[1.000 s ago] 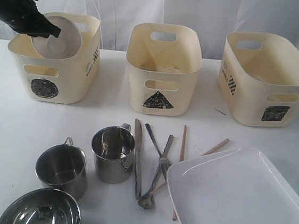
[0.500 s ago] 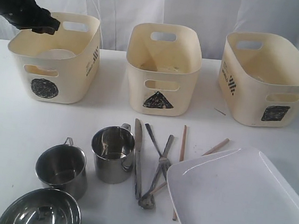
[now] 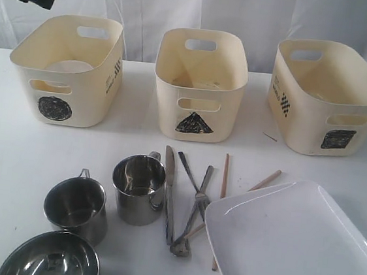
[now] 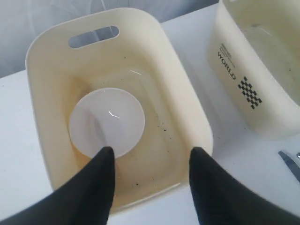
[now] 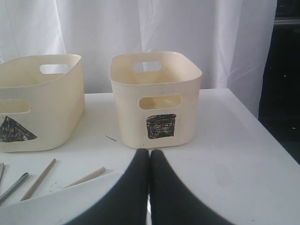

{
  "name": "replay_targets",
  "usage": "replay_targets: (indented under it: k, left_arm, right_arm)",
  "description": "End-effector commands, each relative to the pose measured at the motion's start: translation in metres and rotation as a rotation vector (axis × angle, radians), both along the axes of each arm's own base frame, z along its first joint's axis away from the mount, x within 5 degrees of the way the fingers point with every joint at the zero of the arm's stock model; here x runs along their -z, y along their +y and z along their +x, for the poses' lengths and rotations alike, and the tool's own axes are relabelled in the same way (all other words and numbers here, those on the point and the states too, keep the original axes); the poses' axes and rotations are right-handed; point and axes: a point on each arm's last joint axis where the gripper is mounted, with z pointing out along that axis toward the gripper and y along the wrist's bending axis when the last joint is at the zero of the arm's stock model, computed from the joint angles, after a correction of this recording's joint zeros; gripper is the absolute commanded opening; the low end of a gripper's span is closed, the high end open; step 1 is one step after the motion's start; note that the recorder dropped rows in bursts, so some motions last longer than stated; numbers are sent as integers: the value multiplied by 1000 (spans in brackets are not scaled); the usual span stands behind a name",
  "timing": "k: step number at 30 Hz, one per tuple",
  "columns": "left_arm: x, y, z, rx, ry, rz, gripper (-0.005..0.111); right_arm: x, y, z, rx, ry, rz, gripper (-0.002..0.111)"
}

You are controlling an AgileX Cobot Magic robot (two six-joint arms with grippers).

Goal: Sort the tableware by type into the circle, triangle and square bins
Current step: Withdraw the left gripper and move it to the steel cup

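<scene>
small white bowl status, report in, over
Left gripper open, empty, over circle bin. Right gripper shut, empty. Small white bowl inside circle bin. Nothing in the way.

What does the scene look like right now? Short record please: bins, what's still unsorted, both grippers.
circle bin: holds the small white bowl
triangle bin: no tableware seen inside
square bin: no tableware seen inside
unsorted: steel mug, second steel mug, steel bowl, knife, crossed fork and spoon, chopsticks, white plate
left gripper: open, empty, above the circle bin
right gripper: shut, empty, facing the square bin
</scene>
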Motion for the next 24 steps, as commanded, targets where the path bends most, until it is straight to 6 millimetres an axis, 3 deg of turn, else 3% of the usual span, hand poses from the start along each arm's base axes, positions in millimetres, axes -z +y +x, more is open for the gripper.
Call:
replay_targets:
  k: [1,4,15,20,24]
  left_arm:
    - [-11,1,-34,5,30,-17,54]
    - [-9,2,-59,8,61,-17,54]
    - [34,6,-143,-12,156,-67,54]
    - [58,-9,-166,74,221,-160,54]
    - [77,-30,-172,176,275,-121,54]
  right_arm:
    - [1,0,0,-2,-6,-11,0]
    - [1,0,0,-2,-6,-11,0]
    - [1,0,0,-2,-6,-11,0]
    - [1,0,0,-2,-6,-11,0]
    - [1,0,0,-2,-6,-11,0]
